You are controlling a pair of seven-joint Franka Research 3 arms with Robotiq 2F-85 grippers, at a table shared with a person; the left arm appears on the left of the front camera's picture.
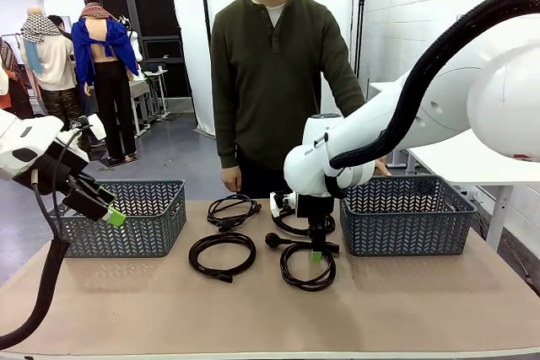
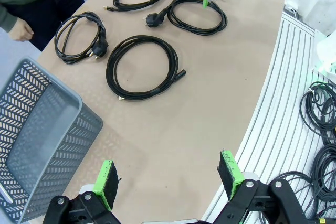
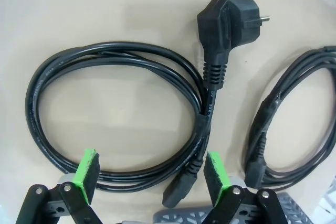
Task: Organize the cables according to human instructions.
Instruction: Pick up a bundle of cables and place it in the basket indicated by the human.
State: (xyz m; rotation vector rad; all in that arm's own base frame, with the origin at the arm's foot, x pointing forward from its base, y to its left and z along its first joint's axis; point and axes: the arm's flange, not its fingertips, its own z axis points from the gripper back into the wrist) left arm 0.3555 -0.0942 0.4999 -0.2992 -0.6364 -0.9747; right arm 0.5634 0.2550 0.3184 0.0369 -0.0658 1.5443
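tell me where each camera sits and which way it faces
Front view: fixed between the arms, facing across the tan table at the person in olive; both white arms show.
Left wrist view: raised at the table's left, looking down over four coiled black cables; open left gripper shows.
Right wrist view: low, straight down on the coiled black cable with the round plug; open right gripper hangs over it.
Shared: all three show that cable.
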